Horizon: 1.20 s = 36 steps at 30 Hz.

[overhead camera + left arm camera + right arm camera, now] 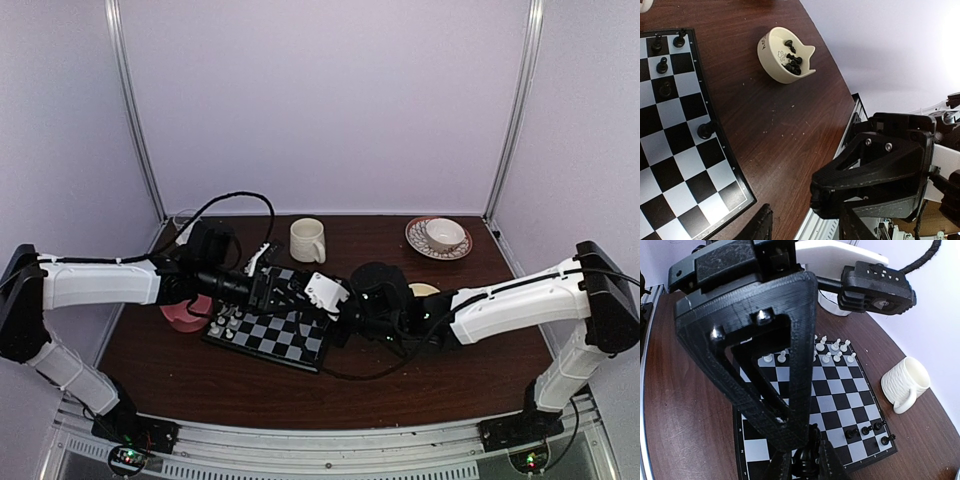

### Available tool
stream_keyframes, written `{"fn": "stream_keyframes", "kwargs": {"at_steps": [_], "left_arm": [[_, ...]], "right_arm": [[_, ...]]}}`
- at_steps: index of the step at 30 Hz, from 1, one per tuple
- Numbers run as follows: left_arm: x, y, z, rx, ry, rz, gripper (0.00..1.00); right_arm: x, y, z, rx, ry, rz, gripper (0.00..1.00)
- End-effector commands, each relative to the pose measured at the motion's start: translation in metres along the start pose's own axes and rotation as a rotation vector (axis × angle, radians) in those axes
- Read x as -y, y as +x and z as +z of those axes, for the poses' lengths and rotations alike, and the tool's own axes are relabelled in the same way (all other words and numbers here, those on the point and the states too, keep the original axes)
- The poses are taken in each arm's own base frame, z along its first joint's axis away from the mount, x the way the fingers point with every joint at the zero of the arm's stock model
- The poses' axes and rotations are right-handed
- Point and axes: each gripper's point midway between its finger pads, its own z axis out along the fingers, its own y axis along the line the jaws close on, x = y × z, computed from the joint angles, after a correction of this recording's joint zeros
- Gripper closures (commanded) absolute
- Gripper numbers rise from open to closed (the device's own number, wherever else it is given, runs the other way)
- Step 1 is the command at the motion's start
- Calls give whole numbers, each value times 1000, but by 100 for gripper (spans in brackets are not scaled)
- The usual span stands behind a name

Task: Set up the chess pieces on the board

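**Counter** (400, 395): dark wood. Both arms reach in over the board (285, 340), which lies left of centre and slightly skewed.

**Board:**
- White pieces (832, 351) stand in two rows at the end farthest from the right wrist cam. Count unclear, since the claw frame hides part of them.
- A few black pieces (662, 65) stand at the opposite end, near one corner and along the adjoining edge.
- Mid squares that show are bare.

**Off board:** loose black pieces (792, 61) lie in a cream cat-eared bowl (771, 64). The bowl sits on the counter near the board's black end, not touching it.

**Right claw** (806, 468): pressed in on a single black piece (809, 452), held upright btwn the fingertips over the board's side edge. The piece's base is clear of the board.

**Left claw** (790, 210): fingers stand part-way apart, nothing seen btwn them. It hangs over the board's rim at the black end. It is well above the board.

**Other items:**
- White ribbed mug (307, 240) sits behind the board, apart from it.
- Teacup on a patterned saucer (438, 237) sits at back right, well apart from the board.
- Pink bowl (182, 315) sits under the left arm, just beside the board's white end. Contents hidden.
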Motion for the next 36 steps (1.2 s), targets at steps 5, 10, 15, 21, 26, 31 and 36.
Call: {"fn": "stream_keyframes", "kwargs": {"at_steps": [5,10,15,21,26,31,36], "left_arm": [[21,-16,3,12,111,16,61],[21,-16,3,8,111,14,66],[20,-15,4,4,111,12,74],[18,-14,5,-2,105,9,78],[16,-13,7,-10,104,3,79],[15,-12,9,-18,106,-2,84],[14,-12,10,-23,102,-1,94]], "right_arm": [[-5,-2,6,8,8,-21,99],[-8,-2,7,6,2,-31,99],[-11,-2,8,7,2,-40,99],[-10,-4,8,14,15,-41,99],[-9,-5,8,18,18,-41,99],[-6,-5,9,19,34,-37,99],[-6,-4,10,19,37,-34,99]]}}
